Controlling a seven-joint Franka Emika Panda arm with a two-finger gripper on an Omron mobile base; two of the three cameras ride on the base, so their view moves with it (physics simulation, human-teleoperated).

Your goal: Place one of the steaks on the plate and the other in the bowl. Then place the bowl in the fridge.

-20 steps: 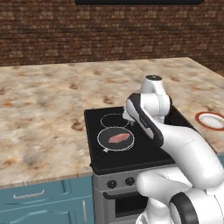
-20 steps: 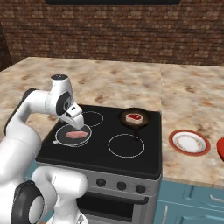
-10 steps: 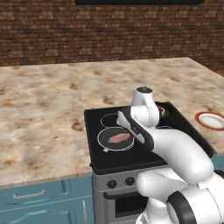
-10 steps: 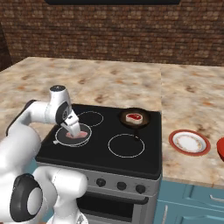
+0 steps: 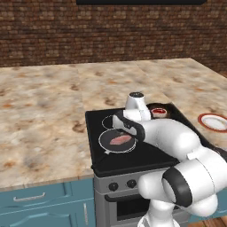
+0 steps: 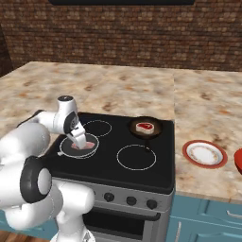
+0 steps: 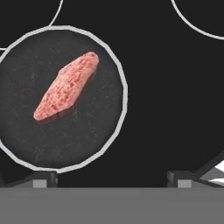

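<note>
I have the arm (image 5: 177, 142) bent low over the black stove top (image 6: 118, 156), its wrist turned down so the gripper (image 6: 81, 141) hangs just above the near-left burner. Through the hand camera I look straight down between the two finger tips (image 7: 43, 178), which stand far apart at the bottom of the view; the jaws are spread wide and grip nothing.

I count two steaks. One steak (image 7: 65, 86) lies in a shallow dark pan with a pale rim (image 7: 124, 94) on that near-left burner, directly below the gripper and not touched by it. The second steak (image 6: 144, 126) sits in a small dark skillet (image 6: 156, 133) on the far-right burner, well apart from the hand.

I count one plate (image 6: 204, 153), white in the middle with a red rim, on the speckled counter (image 6: 208, 108) just right of the stove. At the right edge of the right base view I see a sliver of one red bowl (image 6: 238, 160), further right of the plate. Four burner rings are marked on the stove.
</note>
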